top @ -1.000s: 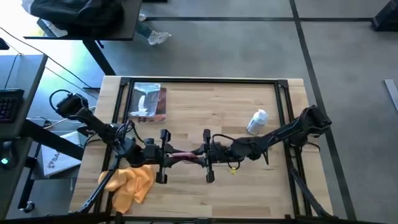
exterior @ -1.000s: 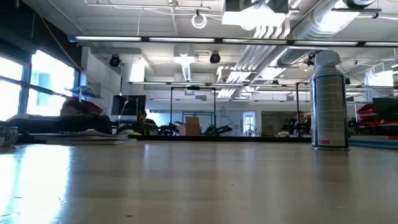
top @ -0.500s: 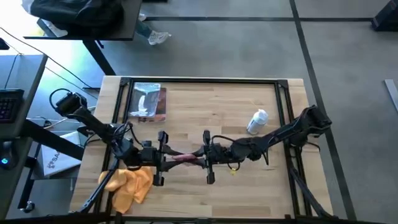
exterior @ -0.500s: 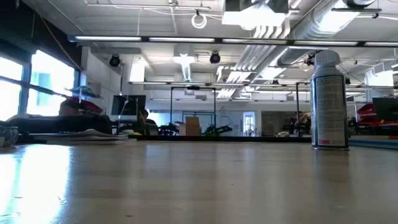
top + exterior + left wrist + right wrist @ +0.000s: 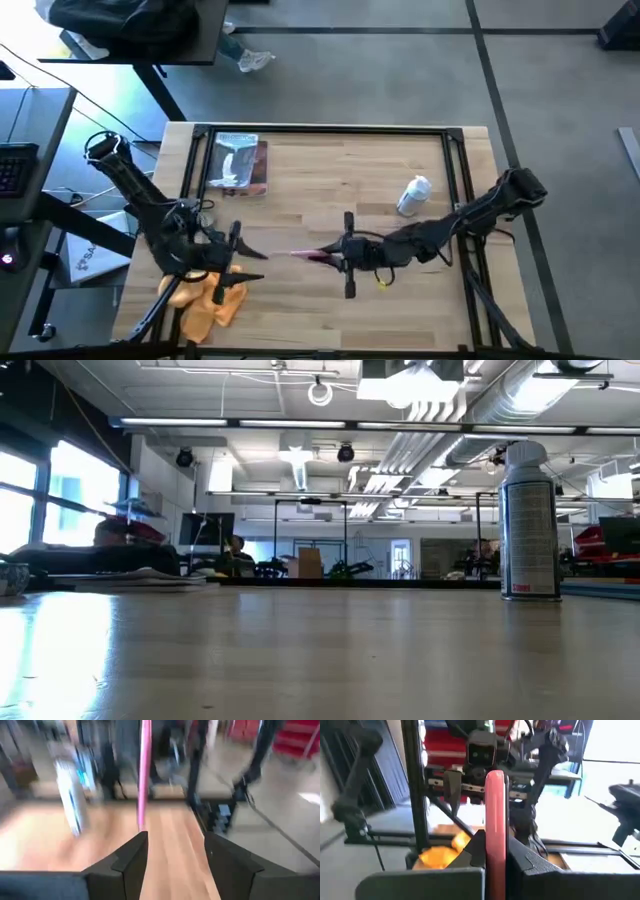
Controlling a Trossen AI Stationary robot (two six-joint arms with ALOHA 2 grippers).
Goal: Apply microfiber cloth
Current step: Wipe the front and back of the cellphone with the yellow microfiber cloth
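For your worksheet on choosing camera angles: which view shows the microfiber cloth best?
The high view: the microfiber cloth lies crumpled at the table's near left corner, its outline mostly visible beside the left pincer. The right wrist view catches only an orange patch behind the pink phone. The low and left wrist views miss it.

Bare wood lies open between the left gripper (image 5: 250, 265) and the phone (image 5: 318, 257) in the right gripper (image 5: 330, 258); the cloth (image 5: 205, 300) fills the near-left corner; packet (image 5: 238, 164) and can (image 5: 413, 195) stand farther back.
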